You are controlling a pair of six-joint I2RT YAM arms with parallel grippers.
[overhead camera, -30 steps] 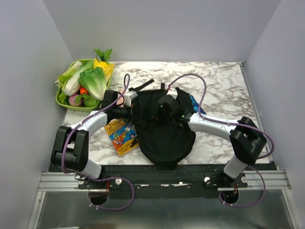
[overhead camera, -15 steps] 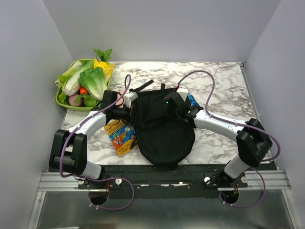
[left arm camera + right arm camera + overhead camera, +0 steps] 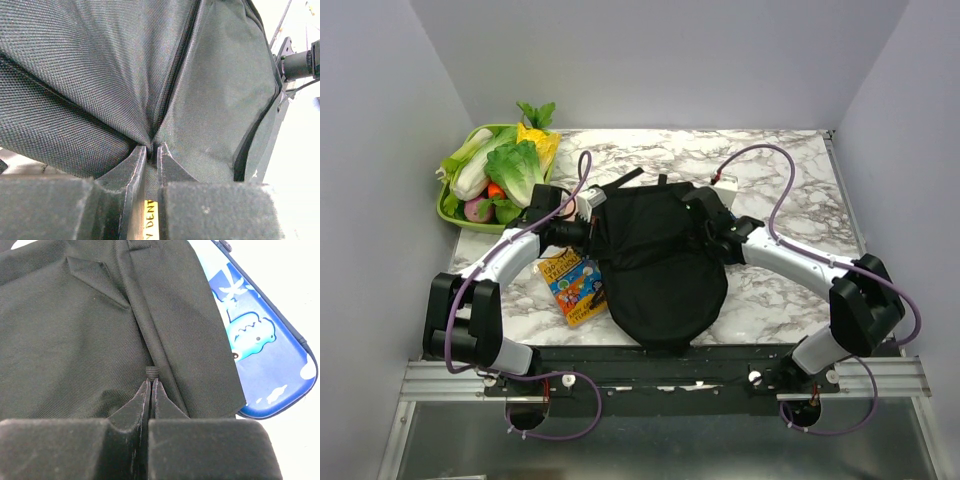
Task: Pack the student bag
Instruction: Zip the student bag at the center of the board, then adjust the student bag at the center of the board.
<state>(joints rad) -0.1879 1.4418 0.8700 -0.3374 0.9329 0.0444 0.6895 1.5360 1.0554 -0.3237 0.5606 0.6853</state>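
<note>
Currently the left gripper [image 3: 150,151] is clenched on a fold of the student bag [image 3: 660,270]. Its jaws are nearly together, with black fabric bunched between them at the foot of a zipper [image 3: 176,65] line. The right gripper [image 3: 151,384] is likewise closed tight, its tips pinching a small webbing tab [image 3: 151,372] sewn into a seam on the bag's opposite side. Judgement: two pinches on opposite flanks serve to spread and steady the floppy cloth so that an opening can be found or pulled wide for loading. The bag is at mid-bench with its sides held up off the table by both grippers, its rounded bottom reaching the near edge and its straps trailing toward the far edge. A blue case [image 3: 265,370] sits just beside the bag's right flank, partly tucked under the fabric, probably a candidate for packing. A book [image 3: 575,285] lies touching the bag's left side, toward the near-left part of the bench [image 3: 790,165]. A green tray [image 3: 448,208] of vegetables occupies the far-left corner, apart from the work. No open mouth of the bag shows in any view, and its contents cannot be told.
</note>
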